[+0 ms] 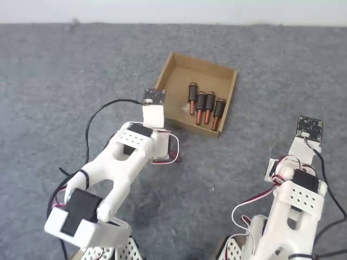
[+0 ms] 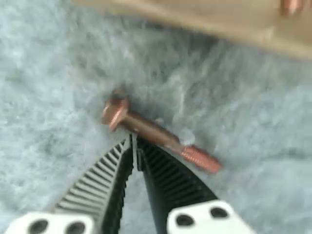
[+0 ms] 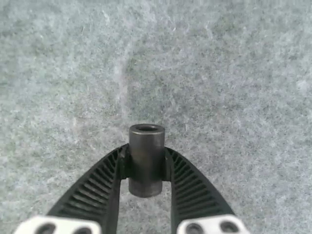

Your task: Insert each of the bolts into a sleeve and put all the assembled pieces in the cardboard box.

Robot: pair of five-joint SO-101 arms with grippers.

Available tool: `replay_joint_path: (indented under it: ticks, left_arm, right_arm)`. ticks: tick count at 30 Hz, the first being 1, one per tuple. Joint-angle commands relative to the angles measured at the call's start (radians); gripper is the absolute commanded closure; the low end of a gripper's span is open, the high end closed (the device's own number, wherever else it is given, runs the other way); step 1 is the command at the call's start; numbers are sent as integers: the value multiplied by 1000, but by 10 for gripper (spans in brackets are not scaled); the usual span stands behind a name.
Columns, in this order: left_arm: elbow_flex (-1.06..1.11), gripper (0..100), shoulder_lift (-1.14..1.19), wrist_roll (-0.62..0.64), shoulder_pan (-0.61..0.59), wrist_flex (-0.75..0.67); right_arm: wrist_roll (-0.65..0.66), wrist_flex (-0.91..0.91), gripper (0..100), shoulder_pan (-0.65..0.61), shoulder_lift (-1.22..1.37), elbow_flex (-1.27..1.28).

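Note:
A copper bolt [image 2: 156, 134] lies flat on the grey carpet, close to the cardboard box's outer wall [image 2: 195, 19]. My left gripper [image 2: 134, 141] is shut with nothing between its fingers, its tips touching the side of the bolt's shaft. My right gripper [image 3: 146, 150] is shut on a dark sleeve [image 3: 146, 161], held upright above bare carpet with its open end up. In the high view the cardboard box [image 1: 176, 73] stands at the middle back and holds several assembled pieces [image 1: 205, 105] side by side. The left arm's wrist [image 1: 154, 116] sits by the box's front left corner.
The right arm [image 1: 295, 200] stands at the front right, well away from the box. Grey carpet [image 1: 65, 81] covers the whole table, open to the left and right of the box. Cables trail beside the left arm [image 1: 95, 122].

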Motion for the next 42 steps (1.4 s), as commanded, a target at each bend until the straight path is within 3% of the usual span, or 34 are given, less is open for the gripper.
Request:
replay_joint_path:
  ticks: [1,10,17,20,42]
  left_arm:
    - [8,989,-12,115,-8,-104]
    - [56,983,-141,141,-8,-118]
    - [223,806,-344,176,-2,-176]
    - [243,784,-353,193,0,-183]
    - [-36,805,11,313,0,-52]
  right_arm:
    - [15,-16,993,-10,-31,-5]
    - [15,-16,993,-12,-31,-5]
    - [15,-16,993,-13,-31,-5]
    - [15,-16,993,-13,-31,-5]
    - [15,-13,993,-13,-31,-5]
